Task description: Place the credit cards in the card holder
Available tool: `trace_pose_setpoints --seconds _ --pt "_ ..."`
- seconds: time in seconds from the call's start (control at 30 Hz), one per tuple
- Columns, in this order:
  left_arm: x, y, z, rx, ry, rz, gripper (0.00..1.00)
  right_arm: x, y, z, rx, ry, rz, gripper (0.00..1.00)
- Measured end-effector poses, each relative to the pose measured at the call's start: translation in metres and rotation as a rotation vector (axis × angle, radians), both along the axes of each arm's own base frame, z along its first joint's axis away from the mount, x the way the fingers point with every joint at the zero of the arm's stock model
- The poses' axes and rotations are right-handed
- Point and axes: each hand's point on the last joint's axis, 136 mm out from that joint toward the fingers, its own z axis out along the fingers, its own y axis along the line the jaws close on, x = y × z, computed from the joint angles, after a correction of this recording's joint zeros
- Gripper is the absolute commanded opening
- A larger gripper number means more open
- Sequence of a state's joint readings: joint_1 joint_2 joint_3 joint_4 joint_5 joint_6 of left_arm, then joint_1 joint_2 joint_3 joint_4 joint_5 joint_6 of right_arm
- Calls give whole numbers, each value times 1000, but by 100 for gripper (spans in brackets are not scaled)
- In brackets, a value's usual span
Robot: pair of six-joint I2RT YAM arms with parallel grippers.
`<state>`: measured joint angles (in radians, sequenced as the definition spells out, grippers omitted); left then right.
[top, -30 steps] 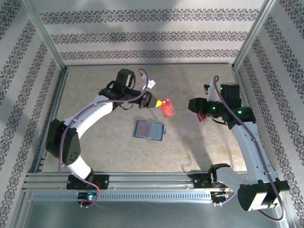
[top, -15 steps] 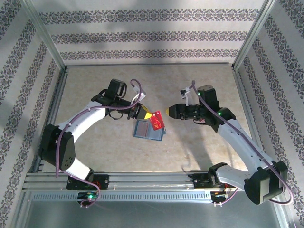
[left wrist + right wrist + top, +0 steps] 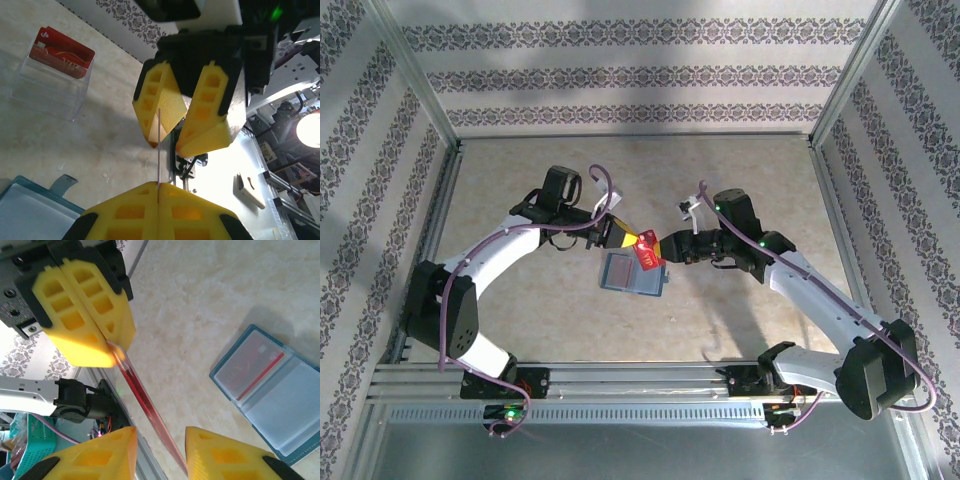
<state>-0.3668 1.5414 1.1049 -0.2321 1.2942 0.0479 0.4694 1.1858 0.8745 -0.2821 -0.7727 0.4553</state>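
Observation:
My left gripper (image 3: pixel 632 240) is shut on a red credit card (image 3: pixel 647 253) and holds it high above the open teal card holder (image 3: pixel 633 273). In the left wrist view the card (image 3: pixel 158 145) stands edge-on, rising out of my shut left gripper (image 3: pixel 158 187). My right gripper (image 3: pixel 665 245) faces it from the right, open, with the free end of the card (image 3: pixel 145 405) between its fingers (image 3: pixel 230 455). The card holder (image 3: pixel 280 405) lies flat, with another red card (image 3: pixel 255 367) in one pocket.
A clear plastic box (image 3: pixel 50 85) with more red credit cards (image 3: pixel 61 52) stands on the beige table to the right, behind the right arm. Metal rails (image 3: pixel 620 385) line the near edge and patterned walls close in the other sides.
The left gripper carried the red card down and nearer, over the card holder. The right arm swung left from the clear box to meet it, and its jaws narrowed around the card's free end.

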Motion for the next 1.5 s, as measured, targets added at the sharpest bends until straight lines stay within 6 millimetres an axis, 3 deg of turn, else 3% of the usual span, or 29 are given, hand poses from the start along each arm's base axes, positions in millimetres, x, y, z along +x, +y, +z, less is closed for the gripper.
trace_pose_setpoints --seconds 0.23,0.63,0.83,0.87,1.03,1.17,1.3,1.5 --pt "0 0 -1 -15 10 4 0 0 1 -3 18 10 -2 15" --pt "-1 1 -8 -18 22 8 0 1 2 -1 52 13 -15 20" --pt "-1 1 -10 -18 23 13 1 3 3 -1 63 16 -13 7" --pt "0 1 -11 -16 23 17 4 3 4 -1 67 18 -9 1" --pt "2 2 -11 -15 25 25 12 4 4 -1 88 11 -4 0" --pt "3 2 -11 -14 28 30 34 2 2 -4 98 17 -5 0" --pt "5 3 -10 -14 29 40 47 2 -5 -10 102 24 -27 0" --pt "31 21 -9 37 -11 140 55 4 -18 -33 96 85 -109 0"
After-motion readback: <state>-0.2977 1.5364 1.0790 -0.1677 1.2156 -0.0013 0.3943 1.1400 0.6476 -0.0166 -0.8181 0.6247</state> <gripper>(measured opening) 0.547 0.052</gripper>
